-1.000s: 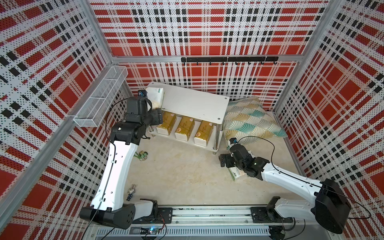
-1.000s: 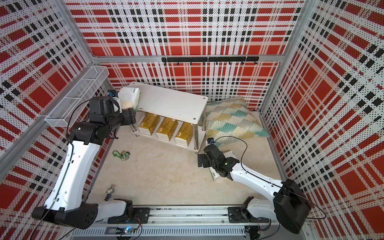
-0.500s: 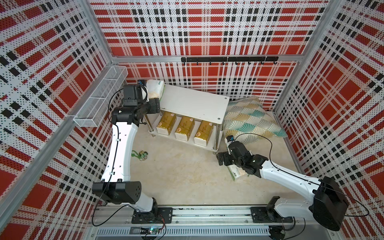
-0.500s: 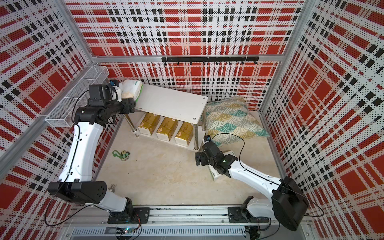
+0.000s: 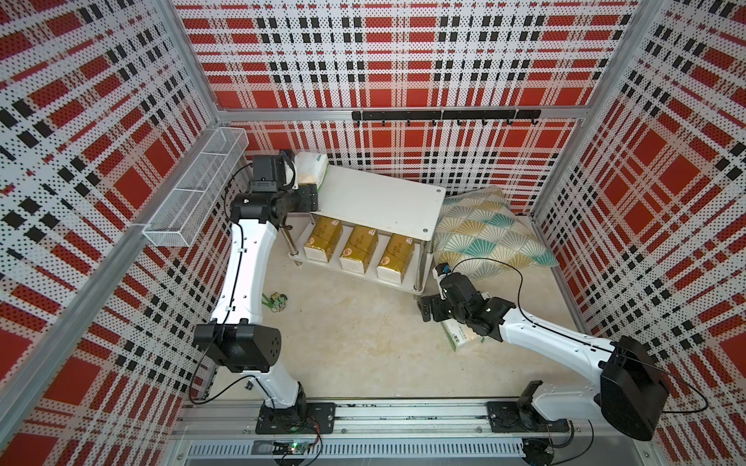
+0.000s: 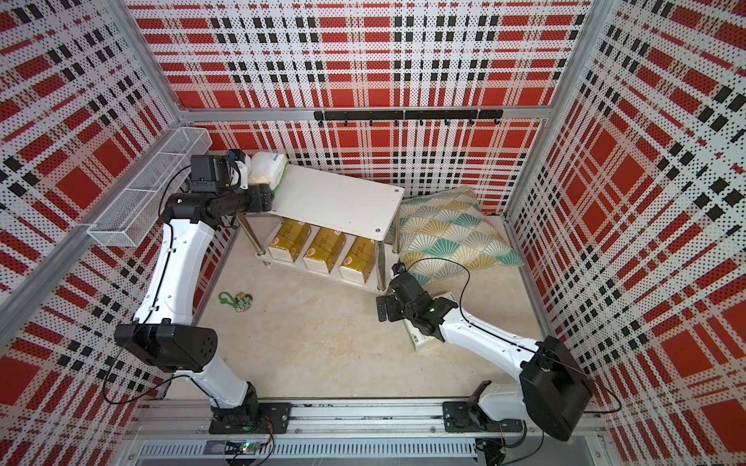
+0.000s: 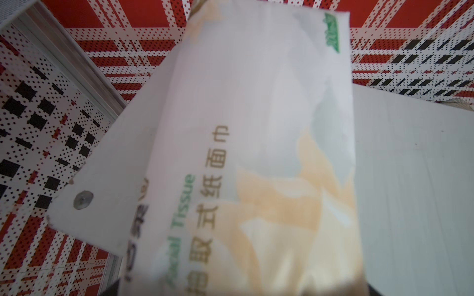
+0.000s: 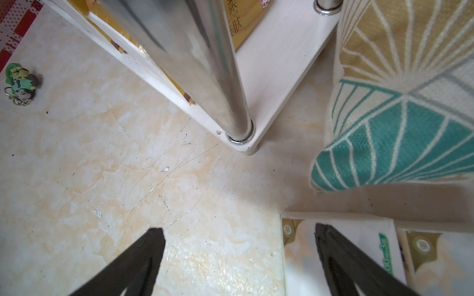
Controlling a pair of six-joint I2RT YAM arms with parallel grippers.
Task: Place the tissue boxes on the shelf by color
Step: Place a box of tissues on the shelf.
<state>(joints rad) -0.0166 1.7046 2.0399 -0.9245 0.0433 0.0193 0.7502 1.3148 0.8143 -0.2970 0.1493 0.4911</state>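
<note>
Counter (image 5: 363, 343): beige, marbled; plaid walls (image 5: 403, 60) around
Shelf (image 5: 375, 197): three gold packs (image 5: 359, 246) on lower board
Left gripper (image 5: 294, 179): jaws pinch tilted white pack (image 5: 311, 169) over top board's far corner
Right gripper (image 8: 238, 230): jaws spread; one above second white pack (image 8: 359, 235) lying on counter

I'm holding a white tissue pack (image 5: 310, 171) tilted over the shelf's (image 5: 383, 201) top corner; three gold packs (image 5: 359, 246) are lying side by side on its lower board, and two white packs (image 8: 302, 246) are lying on the floor.
</note>
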